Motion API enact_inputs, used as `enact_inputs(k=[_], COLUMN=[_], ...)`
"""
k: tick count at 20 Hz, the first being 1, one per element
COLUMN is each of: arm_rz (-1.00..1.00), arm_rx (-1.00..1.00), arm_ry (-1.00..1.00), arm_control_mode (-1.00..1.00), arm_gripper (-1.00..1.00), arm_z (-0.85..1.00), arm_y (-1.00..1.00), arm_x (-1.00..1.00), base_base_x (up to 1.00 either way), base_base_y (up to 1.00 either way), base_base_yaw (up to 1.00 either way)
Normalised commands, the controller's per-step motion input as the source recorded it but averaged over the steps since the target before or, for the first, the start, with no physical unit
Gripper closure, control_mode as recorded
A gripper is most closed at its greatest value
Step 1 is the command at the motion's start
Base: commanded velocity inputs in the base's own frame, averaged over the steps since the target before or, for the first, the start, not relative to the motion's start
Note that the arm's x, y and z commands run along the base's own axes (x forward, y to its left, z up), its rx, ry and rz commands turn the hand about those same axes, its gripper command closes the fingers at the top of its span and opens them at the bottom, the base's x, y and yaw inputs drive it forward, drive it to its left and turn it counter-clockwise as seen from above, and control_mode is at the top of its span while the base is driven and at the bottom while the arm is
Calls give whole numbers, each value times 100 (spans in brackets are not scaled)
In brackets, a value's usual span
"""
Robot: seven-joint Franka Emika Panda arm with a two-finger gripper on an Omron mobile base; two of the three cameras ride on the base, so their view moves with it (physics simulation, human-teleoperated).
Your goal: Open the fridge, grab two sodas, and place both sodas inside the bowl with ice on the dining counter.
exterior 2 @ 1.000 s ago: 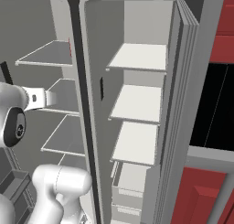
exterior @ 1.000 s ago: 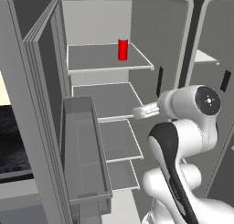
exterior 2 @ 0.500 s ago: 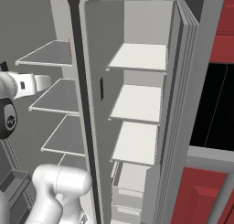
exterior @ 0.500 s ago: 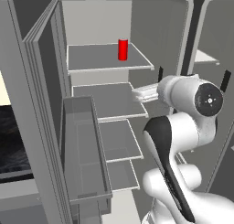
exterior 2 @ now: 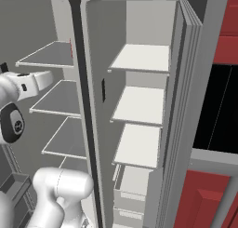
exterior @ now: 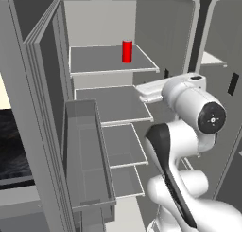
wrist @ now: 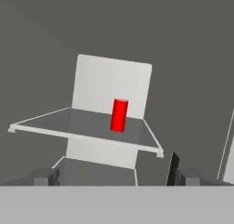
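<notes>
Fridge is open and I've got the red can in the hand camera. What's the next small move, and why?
Probably ease the gripper up and forward toward the red can. The can stands upright on the top shelf of the open fridge, above and beyond the hand, and the jaws are open with nothing between them, so closing that gap likely comes first.

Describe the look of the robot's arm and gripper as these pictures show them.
The arm is glossy white, built of rounded tubular links, with a dark band running along one link and a dark round cap with a small pale mark on a joint. The gripper has two small dark grey, blocky finger tips. No cables are visible.
</notes>
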Motion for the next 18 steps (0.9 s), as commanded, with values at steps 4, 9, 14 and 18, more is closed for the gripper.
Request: enact_inputs(k=[4,9,14,18], arm_rz=[-4,-20,-23,-15], arm_rx=[0,0,11,13], arm_ry=[-8,0,0,1], arm_control_mode=[-100,-100,-100,-100], arm_gripper=[-100,-100,-100,-100], arm_z=[10,0,7,8], arm_y=[5,39,26,14], arm_x=[32,23,20,23], base_base_x=[0,0,0,0], base_base_y=[0,0,0,0], base_base_yaw=[0,0,0,0])
